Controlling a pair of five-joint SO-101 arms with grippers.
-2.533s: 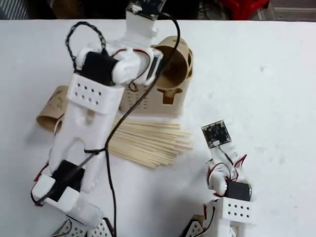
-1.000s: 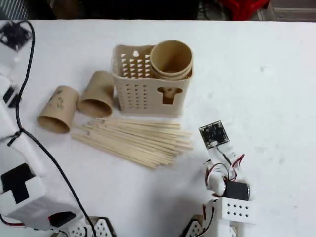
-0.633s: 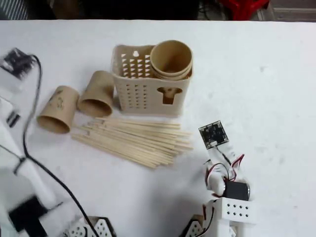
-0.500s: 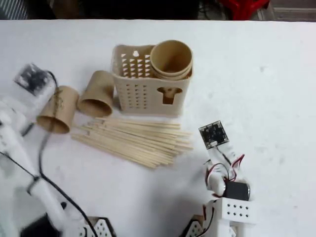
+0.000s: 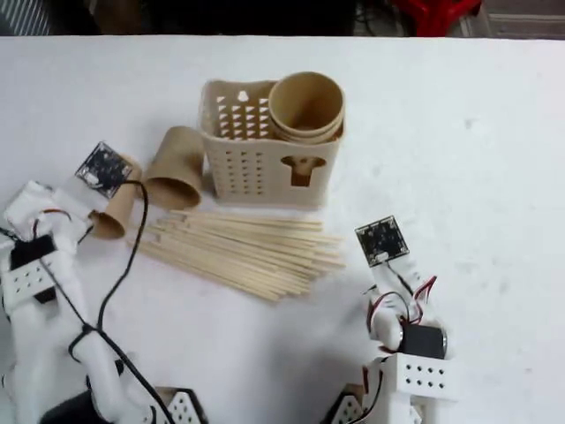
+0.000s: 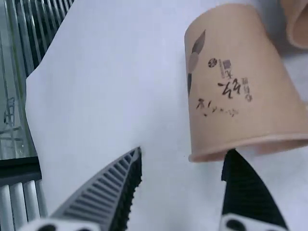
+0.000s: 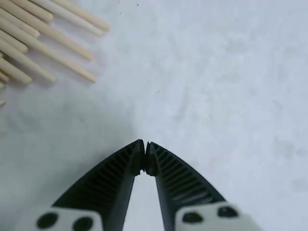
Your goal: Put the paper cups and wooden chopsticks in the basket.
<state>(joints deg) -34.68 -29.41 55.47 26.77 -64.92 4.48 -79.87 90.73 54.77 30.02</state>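
A beige perforated basket (image 5: 252, 163) stands at the table's middle with a stack of paper cups (image 5: 306, 104) upright in its right side. Two more paper cups lie on their sides left of it: one (image 5: 173, 168) against the basket, the other (image 5: 117, 210) partly under my left arm (image 5: 40, 256). In the left wrist view my left gripper (image 6: 185, 166) is open just short of the printed cup's (image 6: 236, 91) rim, one fingertip (image 6: 240, 178) near that rim. Wooden chopsticks (image 5: 243, 249) lie piled in front of the basket. My right gripper (image 7: 145, 156) is shut over bare table beside the chopstick ends (image 7: 45, 45).
The right arm (image 5: 402, 331) sits at the near edge, right of the chopsticks. White table (image 5: 459, 159) stretches to the right of the basket. The table's left edge with a metal grille (image 6: 19, 72) beyond it lies close to the left cup.
My left arm has left the basket area, swung out to the left and come in low by the rim of the leftmost lying cup. The right arm has not moved.
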